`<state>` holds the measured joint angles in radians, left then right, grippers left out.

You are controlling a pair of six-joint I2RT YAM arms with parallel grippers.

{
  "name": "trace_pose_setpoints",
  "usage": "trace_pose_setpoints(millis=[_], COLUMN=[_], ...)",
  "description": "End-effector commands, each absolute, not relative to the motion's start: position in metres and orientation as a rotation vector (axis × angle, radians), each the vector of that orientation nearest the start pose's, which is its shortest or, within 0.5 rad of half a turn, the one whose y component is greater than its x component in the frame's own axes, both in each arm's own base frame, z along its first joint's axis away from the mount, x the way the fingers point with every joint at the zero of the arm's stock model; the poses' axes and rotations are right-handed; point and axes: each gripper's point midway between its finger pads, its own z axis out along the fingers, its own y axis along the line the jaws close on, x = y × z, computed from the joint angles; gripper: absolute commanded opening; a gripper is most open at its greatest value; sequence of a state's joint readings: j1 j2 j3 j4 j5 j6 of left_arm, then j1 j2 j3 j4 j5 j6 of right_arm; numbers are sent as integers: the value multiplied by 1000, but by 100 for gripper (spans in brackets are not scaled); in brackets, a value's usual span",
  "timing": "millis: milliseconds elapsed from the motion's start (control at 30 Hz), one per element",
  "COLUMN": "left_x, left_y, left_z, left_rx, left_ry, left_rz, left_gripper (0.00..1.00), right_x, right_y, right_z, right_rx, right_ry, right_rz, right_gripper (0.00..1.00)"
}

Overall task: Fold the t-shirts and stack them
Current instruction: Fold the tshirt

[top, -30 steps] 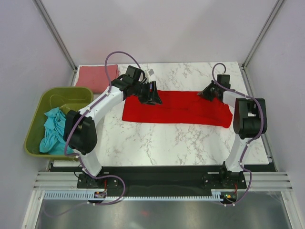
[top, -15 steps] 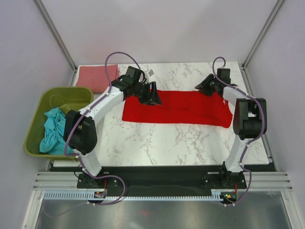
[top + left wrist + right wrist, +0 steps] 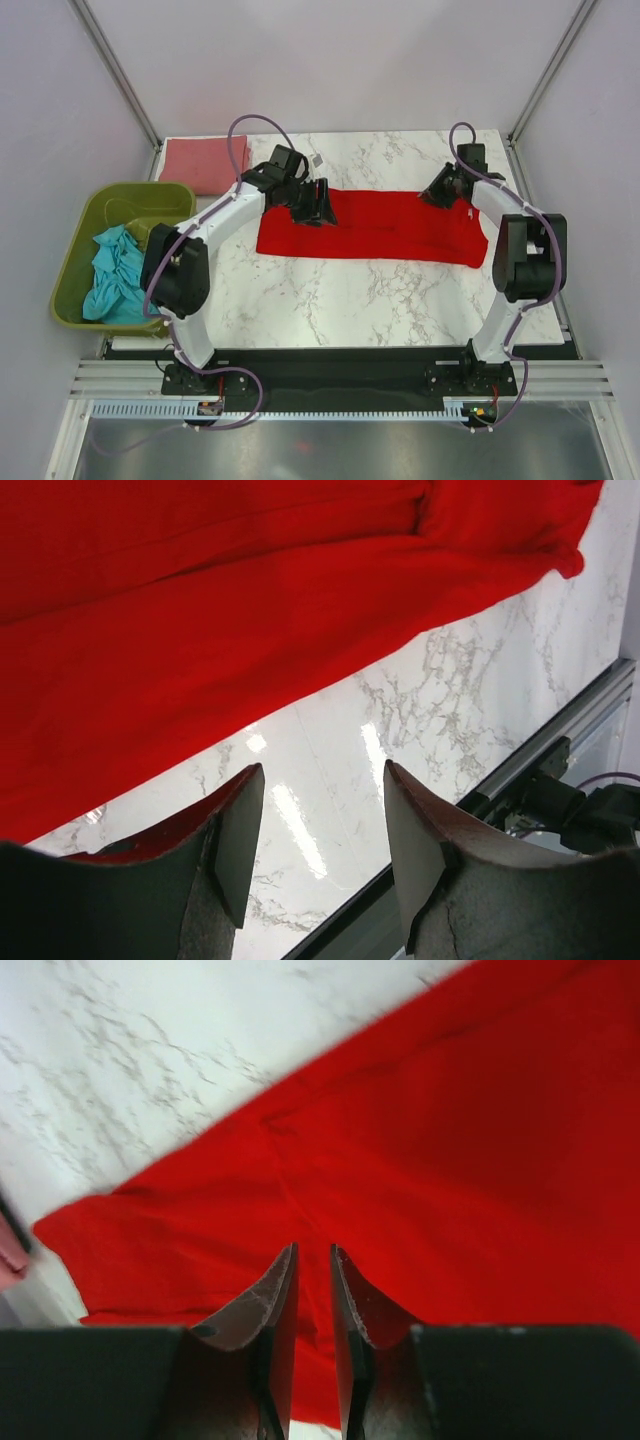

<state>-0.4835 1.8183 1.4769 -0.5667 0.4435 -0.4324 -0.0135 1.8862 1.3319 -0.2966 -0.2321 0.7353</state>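
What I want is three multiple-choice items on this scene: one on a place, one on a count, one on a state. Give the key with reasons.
1. Where is the teal t-shirt?
A. flat on the table
B. in the olive-green basket
C. draped over an arm

2. How many t-shirts lie on the table?
A. one
B. two
C. three

3. The left gripper is:
A. open, holding nothing
B. shut on cloth
C. shut on the basket rim

Key:
1 B, it lies crumpled inside the basket.
2 B, only the red t-shirt and the pink t-shirt are on it.
3 A, its fingers stand apart with bare marble between them.
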Motion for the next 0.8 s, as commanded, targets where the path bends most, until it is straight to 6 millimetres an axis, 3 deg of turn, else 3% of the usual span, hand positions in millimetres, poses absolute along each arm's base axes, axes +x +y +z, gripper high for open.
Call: trace_pose_setpoints(millis=[0,67,167,300,400,567,767], left_x=[358,356,364,359,351,341,323], left_y=[-281,-275,-255,-248,-236,-215,-197], left_z=[116,95,66,35,18,7,6], left_rx=[239,210,74,1,-32,-97,-163], left_ry=[2621,2676,2724,2800,2834,2837,2834], left_rz=[-836,-796,-603,-532,-447,-304,-215], left_gripper=[59,59,58,56,56,56,56], right_x=[434,413,383,348,325,294,280], right_y=[34,27,26,25,10,-28,-47], right_z=[93,96,87,68,48,14,15], right_rx=[875,917,943,949,964,1015,1011], right_ry=[2427,2439,2466,2518,2551,2560,2535], right_rz=[341,287,262,231,98,-180,-286], right_gripper=[26,25,25,25,23,19,18])
